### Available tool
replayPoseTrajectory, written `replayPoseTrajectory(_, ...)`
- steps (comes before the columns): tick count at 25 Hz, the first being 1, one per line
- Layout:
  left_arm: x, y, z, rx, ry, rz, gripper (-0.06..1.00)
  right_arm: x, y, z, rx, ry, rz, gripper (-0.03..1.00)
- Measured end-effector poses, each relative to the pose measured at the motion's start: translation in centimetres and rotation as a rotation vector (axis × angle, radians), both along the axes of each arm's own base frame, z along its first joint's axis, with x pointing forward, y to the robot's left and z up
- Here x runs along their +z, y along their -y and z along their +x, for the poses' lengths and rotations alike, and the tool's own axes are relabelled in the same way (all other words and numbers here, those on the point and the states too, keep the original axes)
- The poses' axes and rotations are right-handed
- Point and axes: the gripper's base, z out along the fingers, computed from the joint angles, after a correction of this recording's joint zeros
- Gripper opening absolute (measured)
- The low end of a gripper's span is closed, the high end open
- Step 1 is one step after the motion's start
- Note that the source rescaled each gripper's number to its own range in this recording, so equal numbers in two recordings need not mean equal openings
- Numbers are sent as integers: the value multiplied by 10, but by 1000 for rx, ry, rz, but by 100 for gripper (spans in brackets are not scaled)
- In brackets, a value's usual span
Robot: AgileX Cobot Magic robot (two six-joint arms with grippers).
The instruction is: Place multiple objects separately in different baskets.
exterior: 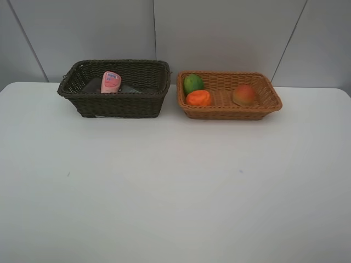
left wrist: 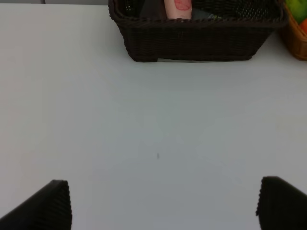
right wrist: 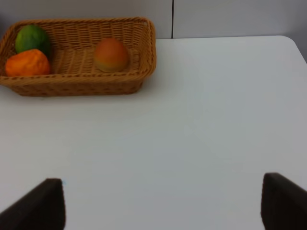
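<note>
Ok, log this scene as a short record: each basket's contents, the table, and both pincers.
dark basket: pink bottle, leaning; a dark item beside it, unclear
tan basket: lime, orange, peach
table: no task objects outside the baskets
left pincer: open, holding nothing
right pincer: open, holding nothing

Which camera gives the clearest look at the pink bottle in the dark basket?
The exterior high view: the pink bottle shows label and all, leaning inside the dark basket. The left wrist view catches only its lower part, cut off by the frame edge. The right wrist view does not show it at all.
</note>
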Motion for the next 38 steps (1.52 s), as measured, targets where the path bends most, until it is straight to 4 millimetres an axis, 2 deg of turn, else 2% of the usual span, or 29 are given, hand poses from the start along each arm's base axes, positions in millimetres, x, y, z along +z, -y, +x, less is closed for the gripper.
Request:
replayPoseTrajectory(11,-1,-7,0,86,-9,-5,100,0,0,0,0,0,0,88)
replayPoseTrajectory(38,0,-7,0,86,-5,-5,100,0,0,0,0,0,0,88)
